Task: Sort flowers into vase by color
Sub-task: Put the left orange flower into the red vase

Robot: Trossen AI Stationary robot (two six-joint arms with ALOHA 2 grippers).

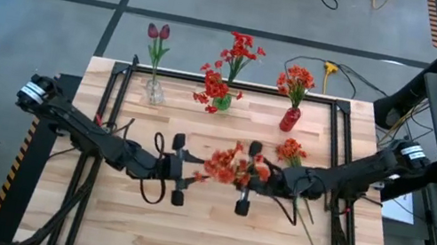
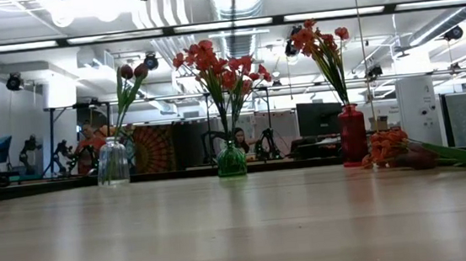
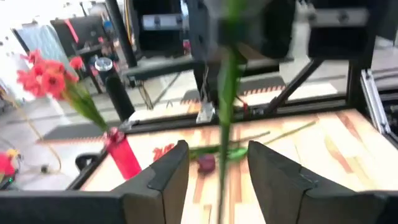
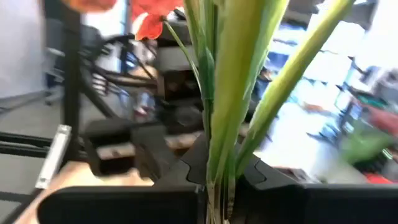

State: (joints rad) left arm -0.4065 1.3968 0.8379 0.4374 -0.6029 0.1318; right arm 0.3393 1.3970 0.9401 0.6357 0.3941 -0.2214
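Smooth green stems [image 4: 217, 124] sit pinched in the right tool [image 4: 217, 177]; left tool [image 3: 217, 177] gapes, fingers apart.

Both arms are dark, slim and made of several joints. Each has a silver-white ring near its base. Thin black cables loop beside the left gripper [image 1: 182, 170]. The right gripper [image 1: 248, 180] has black blocky fingers.

Wood table [image 1: 207, 238] w/ three vases [image 1: 221, 101], loose flowers [image 1: 292, 153]
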